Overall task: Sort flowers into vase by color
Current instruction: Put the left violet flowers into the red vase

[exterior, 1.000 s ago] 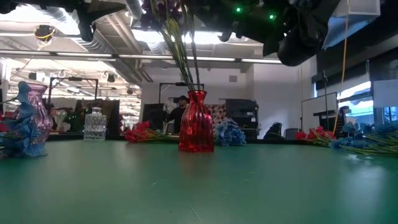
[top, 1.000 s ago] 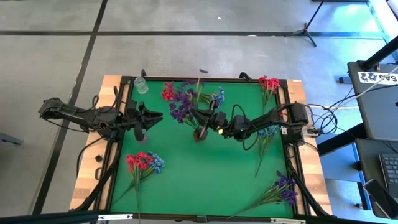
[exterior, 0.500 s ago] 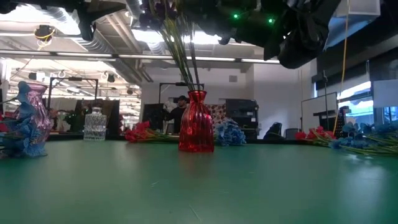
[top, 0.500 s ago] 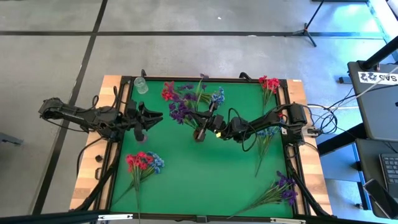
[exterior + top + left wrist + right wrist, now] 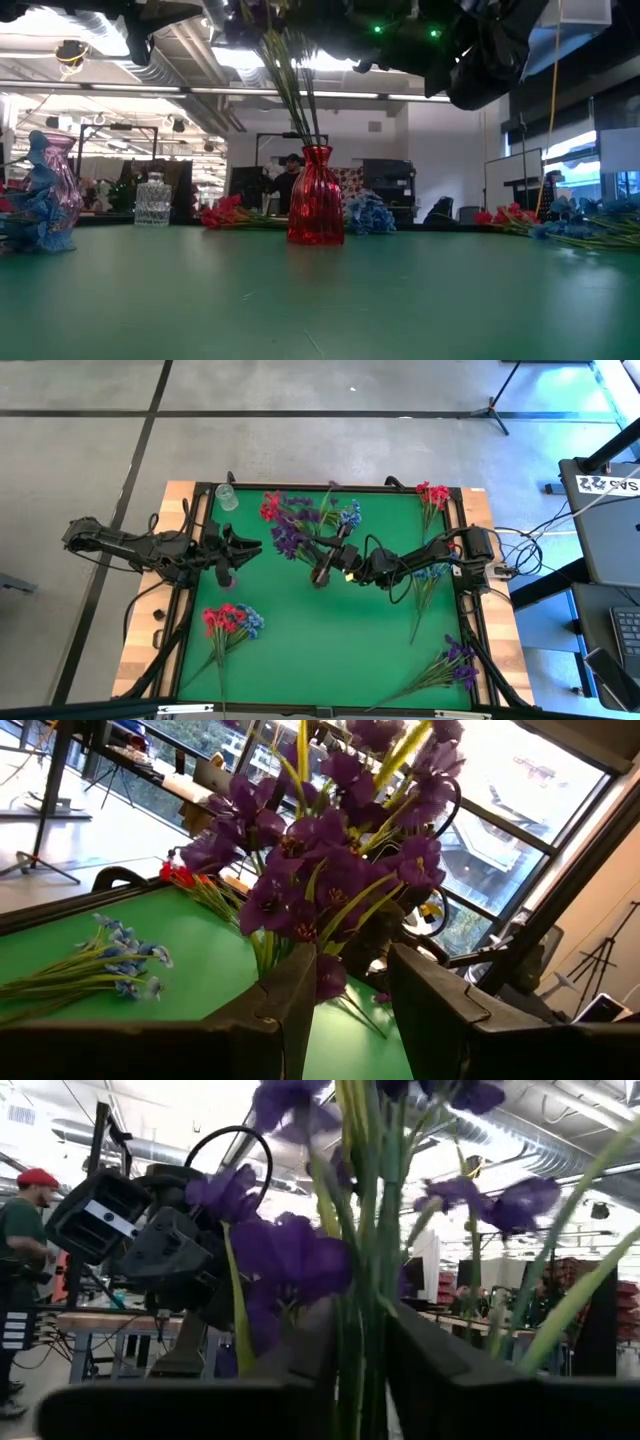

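Red vase [image 5: 315, 197] stands upright near the middle of the green table [image 5: 300, 650]; the purple sprigs [image 5: 292, 532] already stand in it, stems rising near-vertical from the neck with a slight lean toward the far-left corner, blossoms fanned above; right gripper [image 5: 340, 557] sits just beside the vase on its right, at stem height; in the right wrist view the green stems run upright between its 2 dark fingers [image 5: 300, 1355], the jaws parted a little around them; whether they grip or merely bracket the stems cannot be told; judged as the release after an insertion; the next move turns on the stems' long axis being vertical, so backing off sideways, away from the vase, looks safest, since a tug along the stems could lift them or tip the vase; left gripper [image 5: 232, 556] waits left of the vase, well apart, jaws partly open around nothing visible; right arm is plainly the nearer; loose flowers counted from the vase: 1 red-and-blue bunch [image 5: 231, 622] to the near left, 1 purple bunch [image 5: 455, 663] to the near right, 1 red sprig [image 5: 432, 495] at the far right, 1 blue bunch [image 5: 432, 574] to the right; a clear glass vase [image 5: 227, 496] stands at the far-left corner, and the low view shows 1 pinkish vase [image 5: 52, 175] at the left.
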You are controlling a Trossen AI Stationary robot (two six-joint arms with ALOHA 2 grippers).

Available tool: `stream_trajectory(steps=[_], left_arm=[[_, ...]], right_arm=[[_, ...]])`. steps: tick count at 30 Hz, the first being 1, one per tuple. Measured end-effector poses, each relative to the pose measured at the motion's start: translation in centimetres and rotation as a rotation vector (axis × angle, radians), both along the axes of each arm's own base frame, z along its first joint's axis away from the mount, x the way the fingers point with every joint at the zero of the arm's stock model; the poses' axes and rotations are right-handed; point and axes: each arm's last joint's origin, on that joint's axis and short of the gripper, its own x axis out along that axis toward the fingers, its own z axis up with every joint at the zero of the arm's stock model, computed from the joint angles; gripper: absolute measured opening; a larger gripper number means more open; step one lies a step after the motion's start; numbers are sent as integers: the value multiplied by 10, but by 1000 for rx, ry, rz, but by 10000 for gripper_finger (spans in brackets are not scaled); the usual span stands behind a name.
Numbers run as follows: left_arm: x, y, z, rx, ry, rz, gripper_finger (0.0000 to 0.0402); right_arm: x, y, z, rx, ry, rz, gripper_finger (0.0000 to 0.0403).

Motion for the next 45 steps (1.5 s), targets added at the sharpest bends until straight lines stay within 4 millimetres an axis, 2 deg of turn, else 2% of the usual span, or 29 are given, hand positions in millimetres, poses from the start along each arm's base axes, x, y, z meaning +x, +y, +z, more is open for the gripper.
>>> stream_trajectory(steps=[5, 10, 16, 20, 26, 33, 39, 45], left_arm=[[0, 0, 0, 1, 0, 1, 124], [0, 0, 0, 1, 0, 1, 124], [0, 0, 0, 3, 2, 2, 124], [0, 0, 0, 2, 1, 2, 124], [0, 0, 0, 2, 1, 2, 124], [0, 0, 0, 2, 0, 2, 124], [0, 0, 0, 2, 0, 2, 124], [0, 0, 0, 2, 1, 2, 124]], right_arm=[[-2, 10, 2, 34, 0, -35, 154], [-8, 24, 12, 93, -2, -96, 181], [-7, 35, 8, 141, 117, -69, 182], [-9, 44, 8, 189, 113, -67, 182], [-15, 54, 18, 265, 159, -42, 182], [-25, 52, 29, 355, 292, -28, 182], [-34, 50, 53, 409, 377, -1, 182], [-31, 53, 75, 447, 600, 37, 198]])
